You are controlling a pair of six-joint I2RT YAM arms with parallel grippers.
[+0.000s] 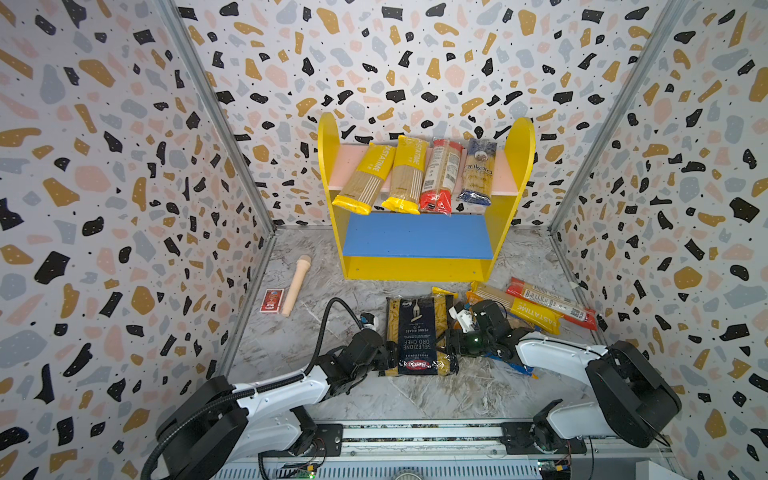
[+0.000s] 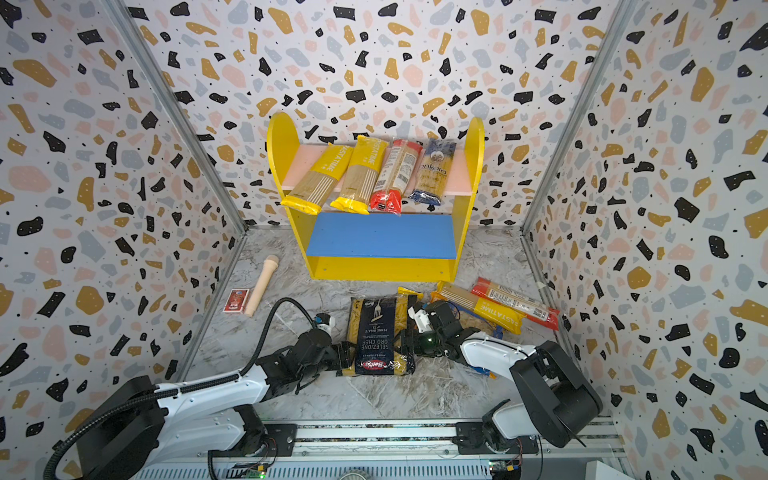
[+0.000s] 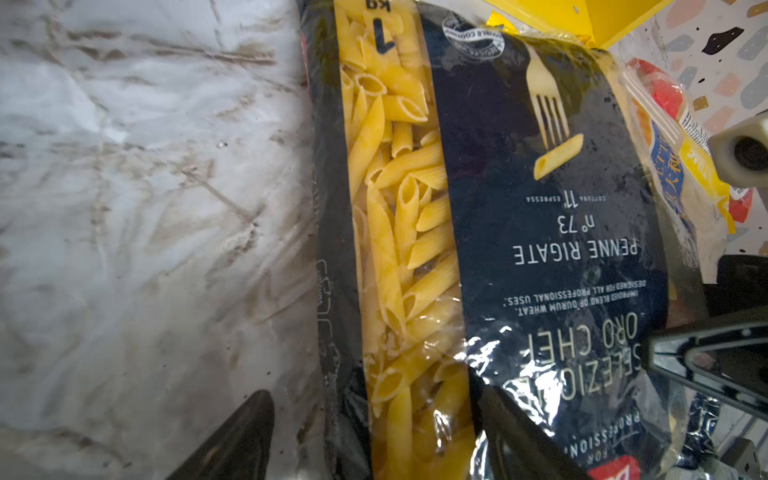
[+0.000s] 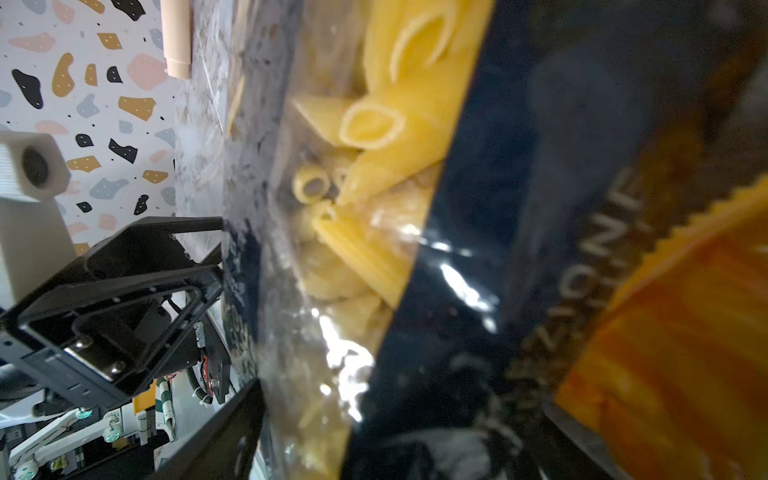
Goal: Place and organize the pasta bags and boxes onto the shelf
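Observation:
The black Barilla penne bag (image 1: 417, 332) (image 2: 376, 332) lies flat on the marble table, in front of the shelf (image 1: 328, 166) (image 2: 282, 158). My left gripper (image 1: 390, 357) (image 3: 378, 436) straddles its near left edge: one finger sits on the bag and the other on the table, with a gap. My right gripper (image 1: 451, 340) (image 4: 395, 436) is open at the bag's right side. Two yellow PASTATIME packs (image 1: 365, 176), a red-ended pack (image 1: 440, 176) and a dark-blue ankara pack (image 1: 478, 172) lie on the pink board. The blue board (image 1: 415, 237) is bare.
On the right of the table lie a yellow PASTATIME pack (image 1: 523, 309), a red-ended pack (image 1: 552, 303) and a blue-orange bag (image 1: 509, 363), partly under my right arm. A beige wooden stick (image 1: 296, 284) and a small red card box (image 1: 272, 300) lie at the left. Patterned walls enclose the table.

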